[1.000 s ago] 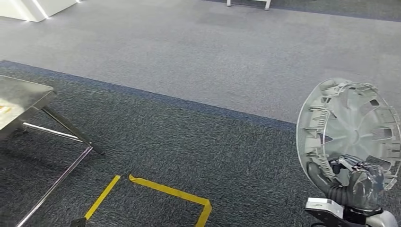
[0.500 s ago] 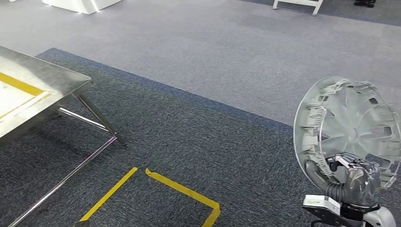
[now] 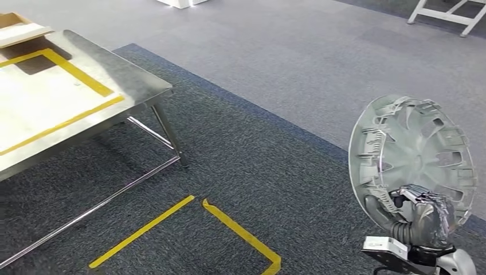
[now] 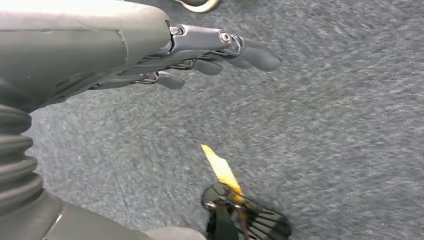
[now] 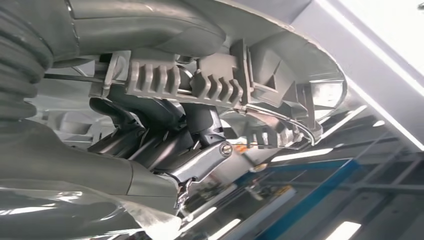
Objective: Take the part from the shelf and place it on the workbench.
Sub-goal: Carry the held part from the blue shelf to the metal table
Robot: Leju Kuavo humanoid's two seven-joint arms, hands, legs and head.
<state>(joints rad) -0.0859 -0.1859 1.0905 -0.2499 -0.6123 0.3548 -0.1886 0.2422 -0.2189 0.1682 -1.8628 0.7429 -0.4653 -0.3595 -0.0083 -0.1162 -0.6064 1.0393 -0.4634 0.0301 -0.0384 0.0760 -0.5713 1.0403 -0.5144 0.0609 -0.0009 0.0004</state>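
Carrying step, by the look of it: part already off the shelf, not yet set down.

Grey carpet floor (image 3: 298, 74) all around, darker near, lighter far. Shiny metal bench (image 3: 137, 86) on thin legs, off to the left side and well apart from the part. Yellow tape lines on the bench top, bare metal at the near corner. Yellow tape corner (image 3: 240, 235) stuck on the floor on this side of the bench's near corner.

Round grey part (image 3: 412, 154), like a wheel cover, standing on edge in the air at the right side, ribs and slots showing. Right hand (image 3: 421, 220) holding the part at its bottom rim, fingers curled round the edge. Left hand (image 4: 200, 55) hanging over the carpet, fingers straight and apart, holding nothing.

Next, probably: step closer to the bench, then lay the part flat inside the yellow lines. Needs a steady hold, since a big light part held by one edge could tip.
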